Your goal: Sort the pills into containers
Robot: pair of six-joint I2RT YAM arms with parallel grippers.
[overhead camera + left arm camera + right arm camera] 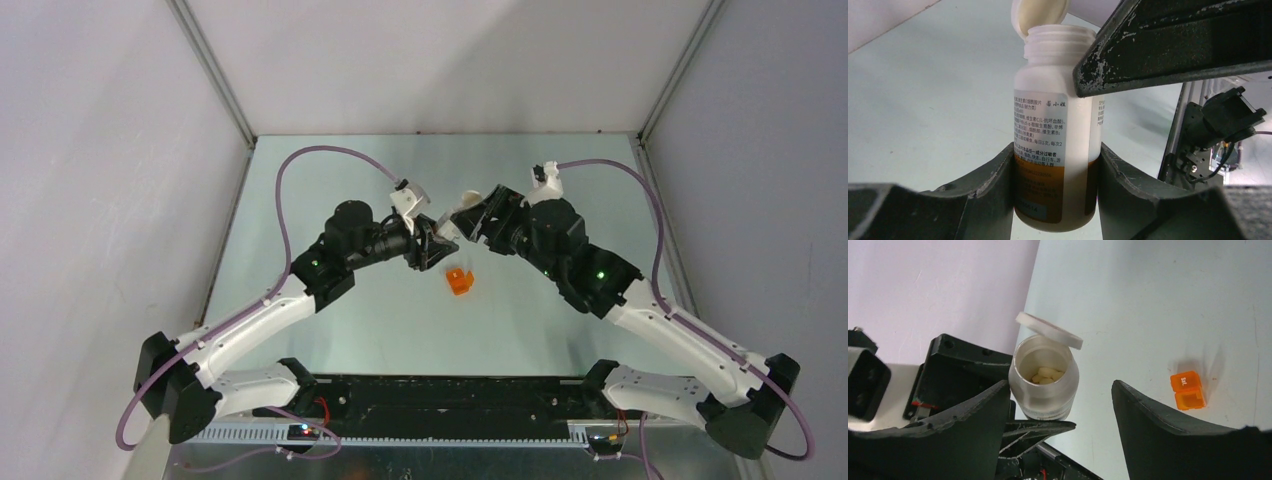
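My left gripper (1055,148) is shut on the lower body of the white pill bottle (1048,75) and holds it upright. Its hinged white cap (1049,330) is flipped open, and pale pills (1047,374) lie inside. My right gripper (1060,386) is open, with its jaws on either side of the bottle's mouth and not touching it. One right finger (1173,45) crosses in front of the bottle's shoulder. In the top view both grippers meet at mid-table, the left (432,246) and the right (472,214). The orange translucent cup (459,281) (1188,390) stands open on the table just in front of them.
The table (380,330) is pale green with grey walls on three sides. A black rail (440,395) runs along the near edge between the arm bases. Purple cables loop above both arms.
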